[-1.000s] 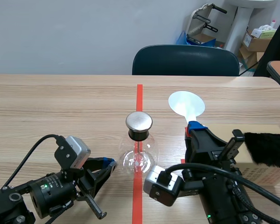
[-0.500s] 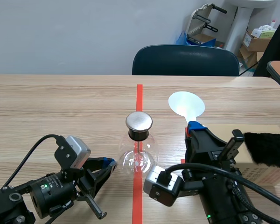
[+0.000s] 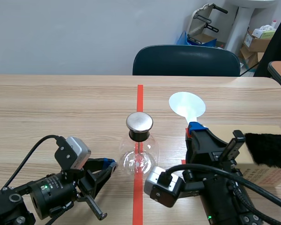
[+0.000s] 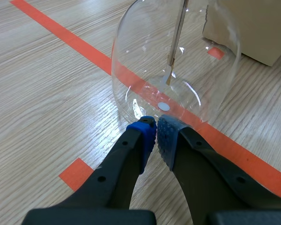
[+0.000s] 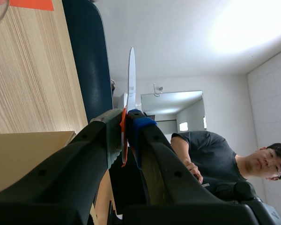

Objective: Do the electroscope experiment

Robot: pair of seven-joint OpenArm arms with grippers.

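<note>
Left gripper point(image 4: 155, 136) has its fingers pressed together, tips right at the foot of the glass flask point(image 3: 139, 157) mid-table. Right gripper point(image 3: 194, 127) is pinching the white paddle point(image 3: 187, 104) by its stem and holding it roughly level. A cardboard box point(image 3: 264, 171) and black fur point(image 3: 271, 149) crowd that arm's right side. The left arm lies low.

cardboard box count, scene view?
3. One cardboard box sits on the table beside the right arm, under the black fur. An upper box and a lower box are stacked on the floor, far right. More may be hidden.
</note>
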